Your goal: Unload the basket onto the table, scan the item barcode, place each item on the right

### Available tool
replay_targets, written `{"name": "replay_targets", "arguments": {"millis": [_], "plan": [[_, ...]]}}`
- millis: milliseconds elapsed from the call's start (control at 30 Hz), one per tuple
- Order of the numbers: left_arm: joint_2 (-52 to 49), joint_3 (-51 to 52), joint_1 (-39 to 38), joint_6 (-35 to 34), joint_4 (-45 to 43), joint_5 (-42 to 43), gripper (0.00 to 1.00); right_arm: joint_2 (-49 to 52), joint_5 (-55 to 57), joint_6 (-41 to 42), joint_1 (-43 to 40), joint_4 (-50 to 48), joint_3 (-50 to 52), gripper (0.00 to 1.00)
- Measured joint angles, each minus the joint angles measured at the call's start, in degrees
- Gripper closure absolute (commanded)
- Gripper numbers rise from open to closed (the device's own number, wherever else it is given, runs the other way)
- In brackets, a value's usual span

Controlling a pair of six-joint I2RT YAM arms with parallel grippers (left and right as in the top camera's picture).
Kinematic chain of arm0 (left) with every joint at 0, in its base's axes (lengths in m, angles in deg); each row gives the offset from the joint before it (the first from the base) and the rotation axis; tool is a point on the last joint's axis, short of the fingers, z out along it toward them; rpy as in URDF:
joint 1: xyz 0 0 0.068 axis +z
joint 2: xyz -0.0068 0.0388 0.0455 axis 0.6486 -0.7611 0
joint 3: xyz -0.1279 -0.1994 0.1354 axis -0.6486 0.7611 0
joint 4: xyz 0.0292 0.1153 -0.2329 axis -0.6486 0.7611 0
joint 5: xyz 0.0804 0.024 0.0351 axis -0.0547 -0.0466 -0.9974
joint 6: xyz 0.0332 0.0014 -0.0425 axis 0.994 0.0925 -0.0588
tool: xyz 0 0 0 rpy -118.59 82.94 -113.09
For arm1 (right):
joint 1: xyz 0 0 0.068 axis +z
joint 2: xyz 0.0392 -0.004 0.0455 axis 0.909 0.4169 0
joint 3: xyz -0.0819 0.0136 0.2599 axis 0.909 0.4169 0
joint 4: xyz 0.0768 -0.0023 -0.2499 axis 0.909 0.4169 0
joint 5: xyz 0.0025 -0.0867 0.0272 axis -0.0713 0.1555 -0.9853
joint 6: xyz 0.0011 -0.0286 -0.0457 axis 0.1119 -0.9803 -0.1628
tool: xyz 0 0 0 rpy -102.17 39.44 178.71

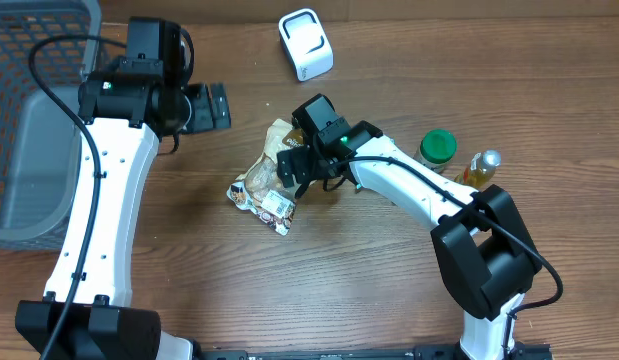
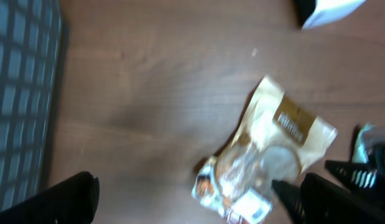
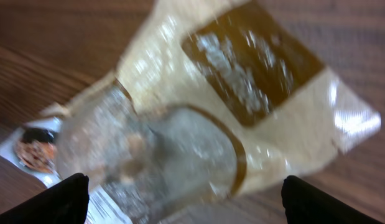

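Wooden bench [image 1: 209,290]: item lies mid-surface, neither arm holds anything.

Snack bag [image 1: 261,182] lies flat at bench centre. Its long axis slants from near-left, where a white label patch [image 1: 279,207] shows, to far-right. Right fingers [image 3: 58,202] hang spread wide directly over its middle and grip nothing; contact cannot be confirmed. Left fingers [image 2: 71,199] are likewise wide apart and empty. They sit further back and to the left, with the bag off to their right. Right arm is plainly the nearer. White scanner [image 1: 305,44] sits at the far edge, beyond the bag's far end. Judgement: the bag needs gripping across its short width, then carrying away from the robot with the label turned to the scanner.
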Motion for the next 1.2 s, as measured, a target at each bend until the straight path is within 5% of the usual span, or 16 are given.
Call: {"name": "replay_targets", "arguments": {"millis": [167, 333, 633, 900, 1033, 1200], "plan": [[0.0, 0.2, 0.0, 0.0, -7.6, -0.4, 0.00, 0.0, 0.7, -3.6, 0.0, -7.4, 0.0, 0.06], [0.0, 0.2, 0.0, -0.4, -5.1, 1.2, 0.01, 0.4, 0.9, -5.4, 0.0, -13.6, 0.0, 0.34], [-0.8, 2.1, -0.4, -0.7, 9.3, 7.2, 0.00, 7.0, 0.9, -6.4, -0.8, -19.2, 0.0, 0.62], [-2.0, 9.0, -1.0, -0.7, 9.4, 8.3, 0.01, 8.8, 1.0, -5.5, -2.0, -14.0, 0.0, 0.63], [-2.0, 9.1, -1.0, -0.6, 7.7, 8.4, 0.23, 8.7, 0.8, -2.1, -1.9, -7.6, -0.6, 0.63], [-2.0, 9.1, -1.0, -0.9, 7.7, 8.7, 0.25, 7.7, -0.4, 3.2, -2.0, 1.5, -1.4, 0.62]]}}
